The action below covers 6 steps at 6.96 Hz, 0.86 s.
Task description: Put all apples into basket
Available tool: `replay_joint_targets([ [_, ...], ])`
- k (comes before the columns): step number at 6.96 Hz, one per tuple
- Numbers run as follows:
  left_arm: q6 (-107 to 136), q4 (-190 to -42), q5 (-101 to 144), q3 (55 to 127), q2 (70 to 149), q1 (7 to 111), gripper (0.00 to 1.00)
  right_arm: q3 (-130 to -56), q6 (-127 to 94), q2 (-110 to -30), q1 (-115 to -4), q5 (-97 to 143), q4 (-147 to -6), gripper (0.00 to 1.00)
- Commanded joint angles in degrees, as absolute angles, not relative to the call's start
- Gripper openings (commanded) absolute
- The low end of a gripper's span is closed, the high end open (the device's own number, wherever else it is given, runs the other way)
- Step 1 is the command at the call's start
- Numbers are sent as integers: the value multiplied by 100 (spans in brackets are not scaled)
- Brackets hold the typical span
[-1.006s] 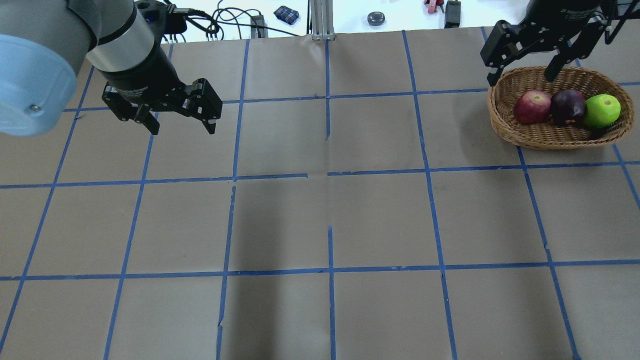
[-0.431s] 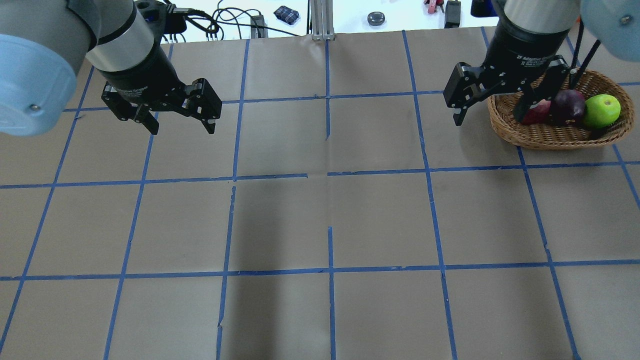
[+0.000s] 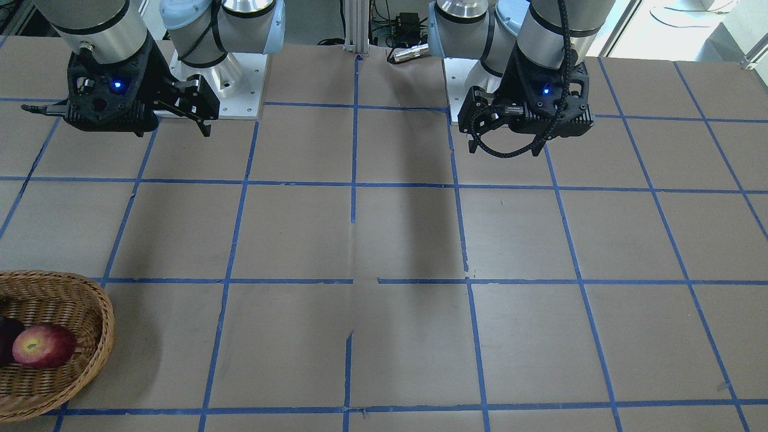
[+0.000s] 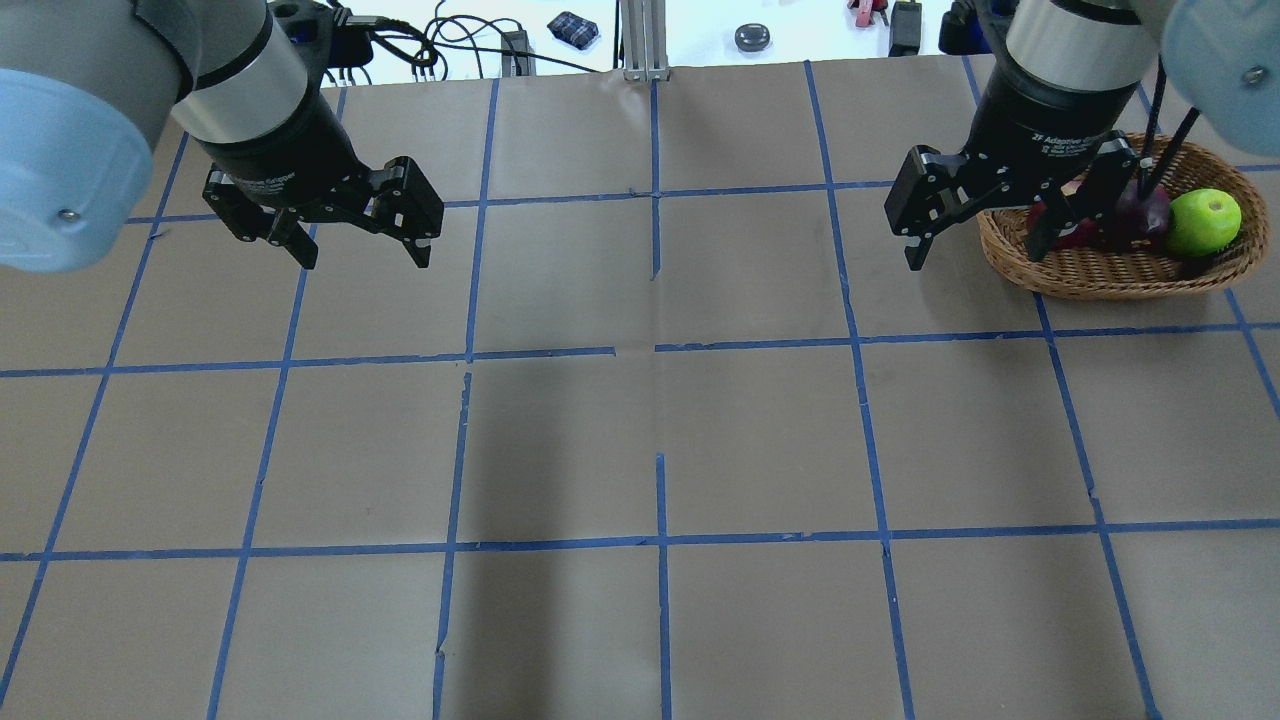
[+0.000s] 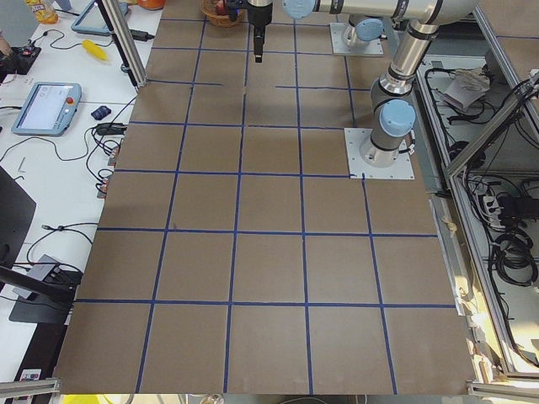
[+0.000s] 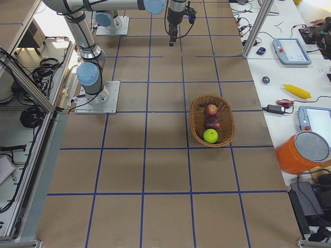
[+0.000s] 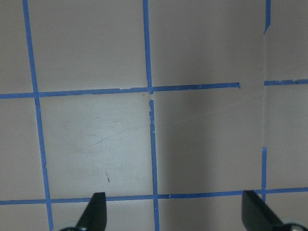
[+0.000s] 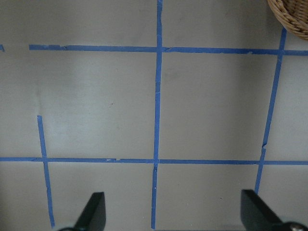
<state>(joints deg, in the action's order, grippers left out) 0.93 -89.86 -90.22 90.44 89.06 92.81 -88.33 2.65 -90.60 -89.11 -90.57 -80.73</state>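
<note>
The wicker basket point(image 4: 1120, 282) stands at the table's far right. It holds the green apple point(image 4: 1205, 220), the maroon apple point(image 4: 1140, 215) and the lighter red apple point(image 4: 1068, 226), which my right gripper mostly hides. The exterior right view shows all three in the basket point(image 6: 194, 121): red point(image 6: 210, 109), maroon point(image 6: 211, 123), green point(image 6: 210, 136). My right gripper point(image 4: 975, 255) is open and empty over bare table, to the left of the basket. Its wrist view shows bare table and a basket corner point(image 8: 293, 19). My left gripper point(image 4: 365, 262) is open and empty at the far left.
Cables and small items point(image 4: 570, 28) lie beyond the table's far edge, by an aluminium post point(image 4: 645, 40). A side table in the exterior right view holds an orange container point(image 6: 302, 152), tablets and a yellow object point(image 6: 296, 91). Blue tape grids the brown table.
My right gripper has moved toward the left and nearer, and now covers the lighter red apple. The left arm has not moved.
</note>
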Motion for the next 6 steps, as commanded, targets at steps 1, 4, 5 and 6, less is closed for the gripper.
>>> replay_joint_targets([
  [1, 97, -8991, -9026, 9044, 8912, 9281, 100, -8833, 272, -9053, -8903, -9061, -8086, 100],
  [4, 97, -9017, -9035, 9027, 8912, 9281, 100, -8903, 281, -9053, -8903, -9053, -8190, 100],
  [5, 105, -9105, -9061, 8957, 8947, 9281, 100, -8903, 281, -9061, -8903, -9053, -8200, 100],
  [6, 105, -9097, -9070, 9000, 8939, 9281, 100, -8903, 281, -9070, -8903, -9061, -8191, 100],
])
